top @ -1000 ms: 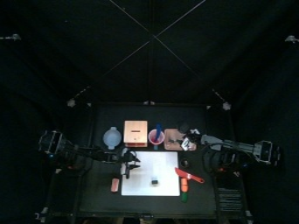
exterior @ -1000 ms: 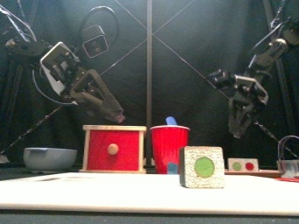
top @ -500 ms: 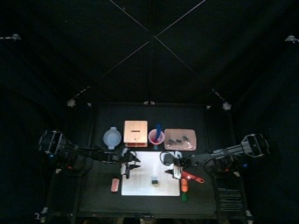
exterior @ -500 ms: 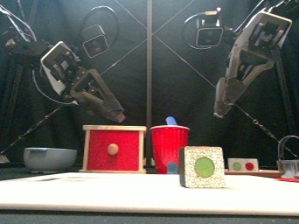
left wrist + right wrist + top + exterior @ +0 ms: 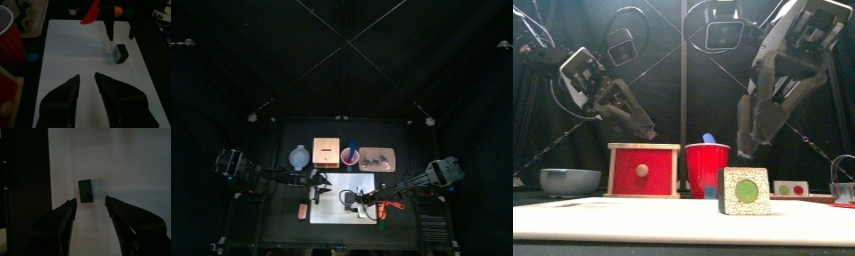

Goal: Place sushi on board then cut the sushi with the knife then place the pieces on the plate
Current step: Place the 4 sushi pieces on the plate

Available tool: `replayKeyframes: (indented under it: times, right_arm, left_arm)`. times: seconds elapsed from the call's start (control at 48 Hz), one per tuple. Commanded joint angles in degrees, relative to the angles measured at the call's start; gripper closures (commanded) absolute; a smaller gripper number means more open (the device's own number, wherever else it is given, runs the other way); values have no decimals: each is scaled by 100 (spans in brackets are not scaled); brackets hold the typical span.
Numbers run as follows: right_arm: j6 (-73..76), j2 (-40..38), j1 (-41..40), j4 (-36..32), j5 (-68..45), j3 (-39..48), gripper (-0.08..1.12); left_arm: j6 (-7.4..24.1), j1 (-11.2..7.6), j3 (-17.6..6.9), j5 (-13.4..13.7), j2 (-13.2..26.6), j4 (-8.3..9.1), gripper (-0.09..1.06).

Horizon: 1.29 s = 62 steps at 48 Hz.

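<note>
Over the counter, seen from high above, my right hand reaches in across the white cutting board to about its middle. My left hand hangs at the board's left edge. A red knife lies just behind my right hand, at the board's right edge. Beyond both hands, along the back, stand a bowl, a wooden box, a red cup and the pink tray.

Level from the front edge, the sushi piece stands upright on the board, its green round face turned forward. It sits right under my right hand, which hangs above it with clear air between them. My left hand hangs off to the side, above the wooden box, and touches nothing.

From my left wrist, my left hand has its fingers a little apart, with nothing between them and bare board beneath. The sushi piece stands ahead of them and off to one side, well apart. Past it, the dark fingers of my right hand come down, with the red knife beyond them at the board's far end.

From my right wrist, my right hand is spread wide and empty. The sushi piece stands on the board just beyond the fingertips, in line with the gap and a little nearer one finger, touching neither. Dark counter runs along one side of the board.
</note>
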Motion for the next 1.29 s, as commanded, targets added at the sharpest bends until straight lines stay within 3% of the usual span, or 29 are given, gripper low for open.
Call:
replayKeyframes:
  times: [0.021,0.292,0.604,0.875,1.292]
  right_arm:
    - [-9,35,9,9,-9,-220,20]
    - [-9,545,9,9,35,-475,23]
    - [-9,536,-44,26,44,-483,48]
    - [9,-563,-703,35,475,272,47]
    - [9,-2461,-2760,-211,1371,1529,47]
  left_arm:
    - [0,0,-123,-35,-26,0,24]
    - [0,-18,-114,-35,-26,9,24]
    - [9,-18,-114,-26,-26,0,24]
    - [18,-18,-114,-26,-26,9,24]
    - [9,-18,-123,-35,-9,9,24]
